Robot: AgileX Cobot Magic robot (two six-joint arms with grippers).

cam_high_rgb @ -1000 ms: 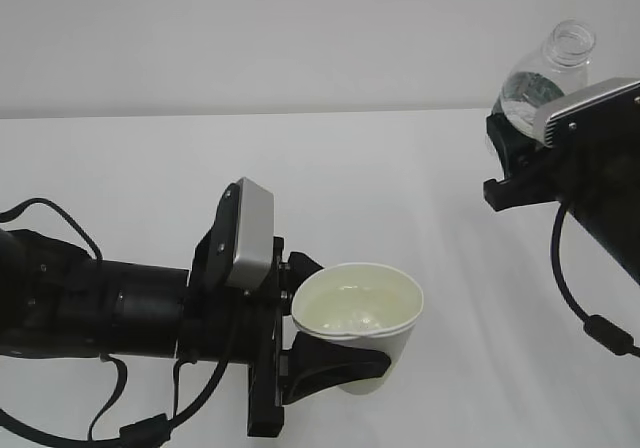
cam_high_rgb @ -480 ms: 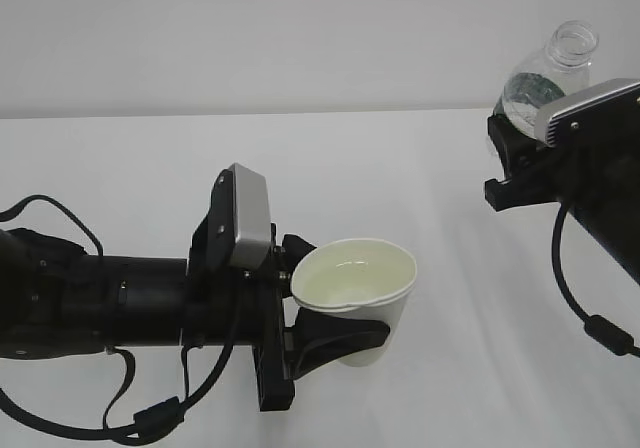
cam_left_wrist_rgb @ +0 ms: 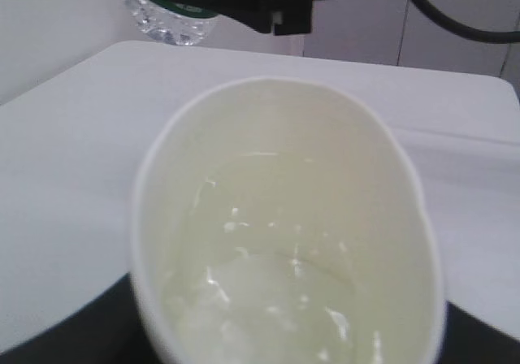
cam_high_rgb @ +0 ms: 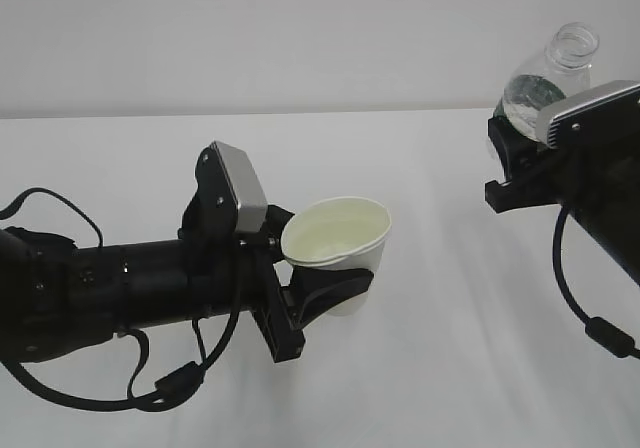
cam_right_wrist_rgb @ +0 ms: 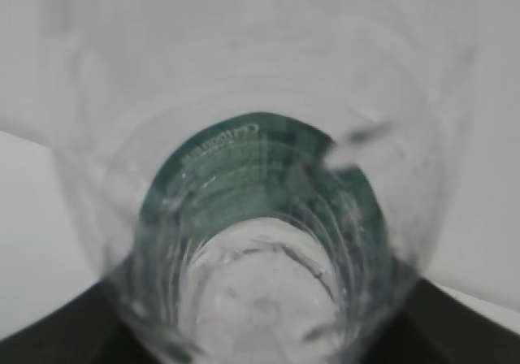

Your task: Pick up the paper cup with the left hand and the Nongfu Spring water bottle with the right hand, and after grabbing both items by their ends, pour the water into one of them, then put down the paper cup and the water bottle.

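Aloft, paper cup [cam_high_rgb: 338,243] gripped, bottle [cam_high_rgb: 545,80] clamped

White table [cam_high_rgb: 120,158], plain pale wall [cam_high_rgb: 250,38]

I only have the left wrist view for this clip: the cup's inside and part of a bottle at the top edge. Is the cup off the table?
Observer: Yes. The exterior view shows the left hand holding the paper cup clear of the table.
Operator: Is the bottle capped?
Observer: No, the Nongfu Spring water bottle has an open mouth, pointing up.
Operator: Who holds it?
Observer: The right hand, well apart from the cup.
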